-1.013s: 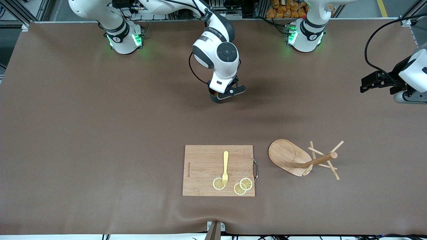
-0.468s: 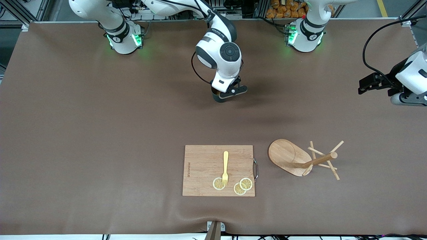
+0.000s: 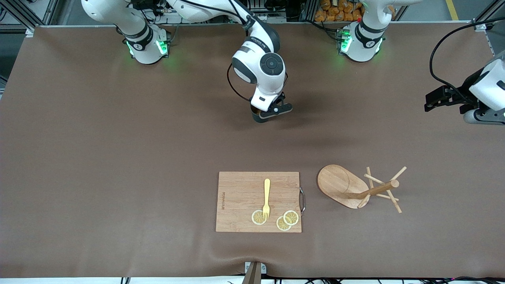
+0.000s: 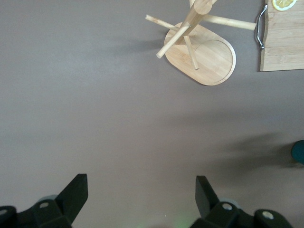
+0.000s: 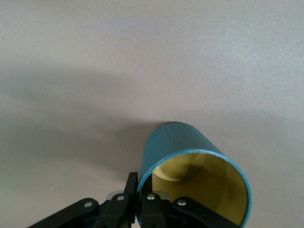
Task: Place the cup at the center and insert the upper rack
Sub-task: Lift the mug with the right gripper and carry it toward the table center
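your right gripper [image 3: 263,114] is pinching the cup [image 5: 194,175] by its rim: in the right wrist view one finger sits inside the mouth and the other [image 5: 127,202] against the outer wall, pressed close with only the wall between them. the cup looks to sit on the brown table cover [image 3: 118,157] near the table's middle, at about 12 o'clock from the cutting board [image 3: 240,199] and well apart from it. in the front view it is mostly hidden under the wrist, only a dark sliver [image 3: 257,117] showing.

the cup is teal outside with fine ribbing, a yellowish-tan inside, round and slightly tapered; its handle does not show.

your left gripper [image 4: 140,194] waits over the bare cover at the left arm's end of the table, its jaws spread wide and holding nothing.

the upper rack [image 3: 347,185] is light wood: a flat oval base, a round post, thin pegs. it stands just beside the board, toward the left arm's end, at about 4 o'clock from the cup. in the front view its post [image 3: 375,189] slants toward 3 o'clock.

the board is rectangular, pale striped wood with a metal handle [image 3: 302,200] on the edge facing the rack. a yellow fork [image 3: 266,197] and three lemon slices [image 3: 287,220] lie on it, the fork's tines on one slice.
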